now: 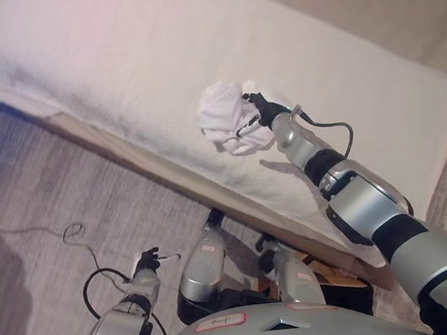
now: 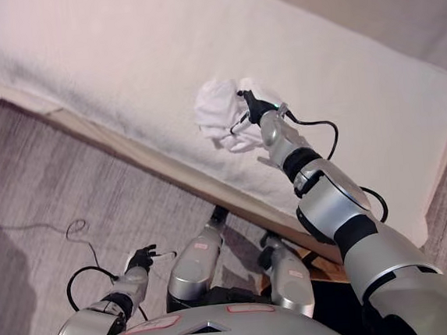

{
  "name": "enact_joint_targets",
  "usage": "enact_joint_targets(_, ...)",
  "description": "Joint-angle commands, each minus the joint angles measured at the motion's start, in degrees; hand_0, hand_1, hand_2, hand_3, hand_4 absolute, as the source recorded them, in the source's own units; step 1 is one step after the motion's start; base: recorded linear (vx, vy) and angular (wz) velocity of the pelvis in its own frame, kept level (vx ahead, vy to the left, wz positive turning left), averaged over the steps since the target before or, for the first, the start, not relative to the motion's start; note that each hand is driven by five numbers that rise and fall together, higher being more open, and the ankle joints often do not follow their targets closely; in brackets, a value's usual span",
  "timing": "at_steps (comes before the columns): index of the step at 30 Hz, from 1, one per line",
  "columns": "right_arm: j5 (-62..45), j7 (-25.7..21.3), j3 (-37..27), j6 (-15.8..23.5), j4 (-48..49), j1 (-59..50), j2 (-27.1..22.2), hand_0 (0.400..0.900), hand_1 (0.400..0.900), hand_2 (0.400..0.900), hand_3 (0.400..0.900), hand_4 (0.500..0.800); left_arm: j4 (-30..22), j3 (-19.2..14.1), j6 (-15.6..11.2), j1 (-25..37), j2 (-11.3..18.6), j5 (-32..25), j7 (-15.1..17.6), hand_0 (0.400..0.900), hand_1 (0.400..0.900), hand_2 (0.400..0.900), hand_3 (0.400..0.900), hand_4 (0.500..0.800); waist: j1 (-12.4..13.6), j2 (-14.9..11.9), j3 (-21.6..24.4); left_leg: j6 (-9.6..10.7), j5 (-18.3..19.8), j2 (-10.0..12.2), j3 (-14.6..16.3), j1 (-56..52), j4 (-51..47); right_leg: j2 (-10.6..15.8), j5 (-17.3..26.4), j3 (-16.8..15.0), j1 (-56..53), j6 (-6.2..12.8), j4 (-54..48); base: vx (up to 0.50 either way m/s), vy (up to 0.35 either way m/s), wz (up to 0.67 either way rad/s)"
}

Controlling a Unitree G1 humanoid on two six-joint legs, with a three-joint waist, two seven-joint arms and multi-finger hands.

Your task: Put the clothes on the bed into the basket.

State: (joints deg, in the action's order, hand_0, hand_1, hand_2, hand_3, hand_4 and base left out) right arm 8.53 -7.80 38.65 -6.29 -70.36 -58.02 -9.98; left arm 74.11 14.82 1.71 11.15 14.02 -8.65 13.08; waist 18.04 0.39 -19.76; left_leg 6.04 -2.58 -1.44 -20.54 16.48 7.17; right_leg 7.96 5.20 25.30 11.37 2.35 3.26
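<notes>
1. The right robot hand [image 1: 259,109], at the end of an outstretched arm, has its dark fingers spread open at the crumpled white cloth garment [image 1: 225,118], not gripping it; the garment rests on the wide cream-covered bed [image 1: 104,60].
2. No basket shows in either view, so by my judgement the lift and carry are not yet done.
3. The left robot hand [image 1: 147,262] hangs low over the grey wood-grain floor [image 1: 44,175], well apart, fingers spread open and empty.

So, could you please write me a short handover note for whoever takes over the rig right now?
Right hand: on the white garment bunched on the bed, fingers spread open.
Left hand: idle, low over the floor; it is open.
Basket: not in view.
Done: nothing in the basket yet.
Left: lift the garment and carry it to the basket.
</notes>
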Motion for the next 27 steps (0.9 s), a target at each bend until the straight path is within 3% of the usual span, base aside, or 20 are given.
enact_joint_targets(1,-1.7,-3.7,0.8,1.5,-1.2,-8.4,-1.5,0.9,0.9,0.9,0.9,0.8,1.4,2.9,-0.7,-0.1,4.4,-2.7,2.6,0.9,0.9,0.9,0.9,0.8,1.7,-0.2,-1.5,-1.8,-5.0,-0.7,2.2,2.8,-2.9,7.4,-5.3,-3.9,1.2,4.81,11.5,-0.05,-0.003,0.22)
enact_joint_targets(6,-3.3,-3.9,0.4,1.6,-1.7,-9.4,-1.9,0.9,0.9,0.9,0.9,0.8,1.7,2.8,-0.5,0.3,4.5,-3.7,2.7,0.9,0.9,0.9,0.9,0.8,3.0,-0.2,-3.1,-1.7,-3.4,-1.5,0.9,5.4,-0.4,8.1,-8.2,-3.0,2.6,4.92,14.3,0.01,-0.032,0.25)
enact_joint_targets(21,0.6,-3.2,3.9,-0.1,-9.2,-17.2,-6.8,0.9,0.9,0.9,0.9,0.8,-1.1,5.0,-1.2,1.1,4.2,-7.3,2.6,0.9,0.9,0.9,0.9,0.8,5.9,2.5,-7.0,-1.7,-6.1,-3.2,-1.7,10.6,-1.4,9.3,-10.3,-1.0,8.3,4.43,18.9,-0.03,0.012,0.13)
enact_joint_targets(22,1.7,-2.8,4.6,-0.3,-9.8,-17.8,-7.1,0.871,0.871,0.871,0.871,0.782,-1.2,5.3,-1.2,1.5,4.1,-7.4,2.6,0.9,0.9,0.9,0.9,0.8,6.0,2.7,-7.1,-1.8,-6.1,-3.2,-1.7,10.6,-1.5,9.2,-10.4,-1.2,8.5,4.4,19.1,0.0,0.0,0.0)
enact_joint_targets(23,1.7,-2.9,4.6,-0.6,-10.1,-18.7,-7.3,0.588,0.588,0.588,0.588,0.613,-1.7,5.9,-1.3,1.8,3.9,-7.6,2.7,0.9,0.9,0.9,0.9,0.8,5.9,3.0,-7.4,-1.8,-6.2,-3.3,-1.7,10.7,-1.6,9.3,-10.5,-1.4,8.8,4.37,19.3,-0.03,0.029,-0.02)
enact_joint_targets(24,2.3,-3.1,5.0,-0.6,-10.1,-19.0,-7.3,0.4,0.4,0.4,0.4,0.5,-1.9,6.0,-1.3,1.9,3.7,-7.8,2.7,0.9,0.9,0.9,0.9,0.8,5.8,3.0,-7.5,-1.9,-6.2,-3.3,-1.6,10.8,-1.6,9.3,-10.5,-1.6,9.1,4.36,19.6,-0.02,0.021,-0.03)
enact_joint_targets(27,2.5,-3.2,5.3,-0.8,-10.0,-19.3,-7.5,0.4,0.4,0.4,0.4,0.5,-2.3,6.3,-1.4,2.1,3.5,-8.3,2.8,0.9,0.9,0.9,0.9,0.8,5.6,3.1,-7.7,-1.9,-6.2,-3.3,-1.4,10.9,-1.4,9.2,-10.6,-2.0,9.3,4.28,19.8,-0.01,0.004,-0.04)
